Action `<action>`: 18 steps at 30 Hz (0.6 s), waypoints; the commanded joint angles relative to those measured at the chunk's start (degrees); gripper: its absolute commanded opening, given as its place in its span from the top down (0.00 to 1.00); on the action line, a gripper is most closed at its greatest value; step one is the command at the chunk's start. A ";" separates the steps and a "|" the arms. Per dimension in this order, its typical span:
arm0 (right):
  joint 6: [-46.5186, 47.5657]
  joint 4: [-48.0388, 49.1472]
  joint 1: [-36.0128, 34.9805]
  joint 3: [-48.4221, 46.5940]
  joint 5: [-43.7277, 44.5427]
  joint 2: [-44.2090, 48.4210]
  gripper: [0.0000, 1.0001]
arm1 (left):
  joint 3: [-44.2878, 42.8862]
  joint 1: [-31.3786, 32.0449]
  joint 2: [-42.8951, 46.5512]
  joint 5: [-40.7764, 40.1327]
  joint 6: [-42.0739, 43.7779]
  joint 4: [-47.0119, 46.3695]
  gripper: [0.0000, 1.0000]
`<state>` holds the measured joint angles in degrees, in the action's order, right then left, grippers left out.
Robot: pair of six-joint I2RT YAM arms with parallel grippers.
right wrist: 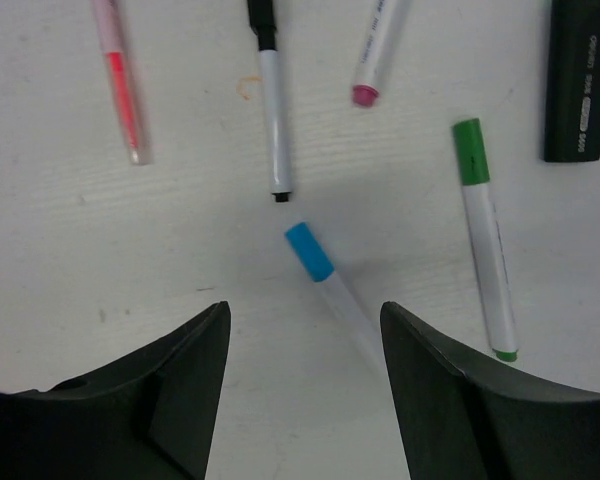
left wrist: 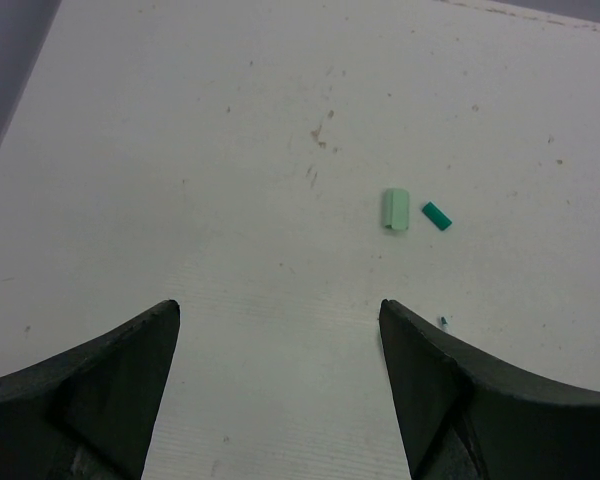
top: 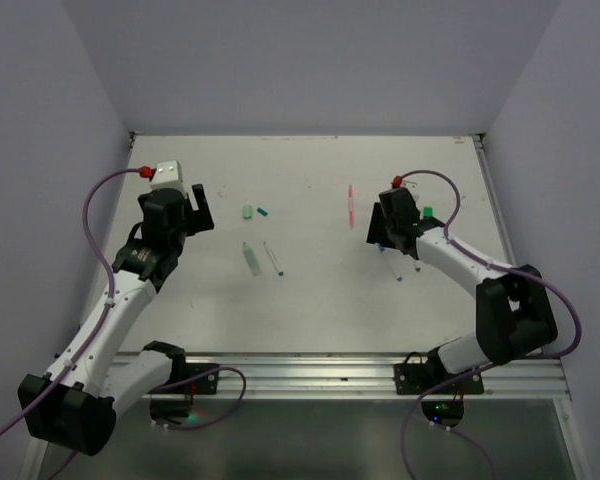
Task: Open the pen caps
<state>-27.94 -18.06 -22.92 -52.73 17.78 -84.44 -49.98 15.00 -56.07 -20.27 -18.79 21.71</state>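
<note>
- Our left pincer [left wrist: 278, 310] hangs with its jaws apart and empty above the white tabletop [left wrist: 180, 150].
- Ahead and to its right, a pale green cap [left wrist: 396, 210] and a teal cap [left wrist: 436, 216] lie loose, side by side, not touching.
- Our right pincer [right wrist: 305, 310] is also apart and empty, over a white pen [right wrist: 340, 295] wearing its blue cap [right wrist: 309, 251].
- A green cap [right wrist: 470, 152] sits on the neighbouring pen [right wrist: 488, 270].

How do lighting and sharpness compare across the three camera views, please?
Top external view: even, soft light on the table, the pens too small for detail. Left wrist view: pale green cap crisp, left pincer dark and underexposed. Right wrist view: blue cap sharp, its barrel washed out over a soft shadow near the right pincer.
</note>
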 commanded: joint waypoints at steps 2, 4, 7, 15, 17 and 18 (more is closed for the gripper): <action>2.01 -4.96 4.98 2.01 -7.32 1.65 0.34 | 0.14 -0.41 0.97 -1.26 1.30 -0.80 0.15; 2.37 -5.40 6.47 2.98 -8.02 1.39 0.34 | 0.05 -0.41 1.05 -1.35 1.30 -0.71 0.15; 2.46 -5.58 7.01 3.69 -8.37 0.34 0.35 | 0.05 -0.41 0.88 -1.26 1.30 -0.80 0.15; 3.16 -5.84 7.10 3.86 -8.81 -4.15 0.38 | 0.23 -0.41 0.97 -1.35 1.30 -0.71 0.15; 3.51 -5.93 7.10 3.51 -9.08 -5.28 0.39 | 0.23 -0.41 0.97 -1.35 1.30 -0.80 0.15; 3.60 -5.84 7.10 3.42 -8.99 -5.55 0.39 | 0.14 -0.41 0.88 -1.26 1.38 -0.80 0.15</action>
<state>-25.58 -23.22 -15.97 -49.12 9.69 -89.08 -49.95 15.00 -55.99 -20.29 -18.39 21.76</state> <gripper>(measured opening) 0.612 0.846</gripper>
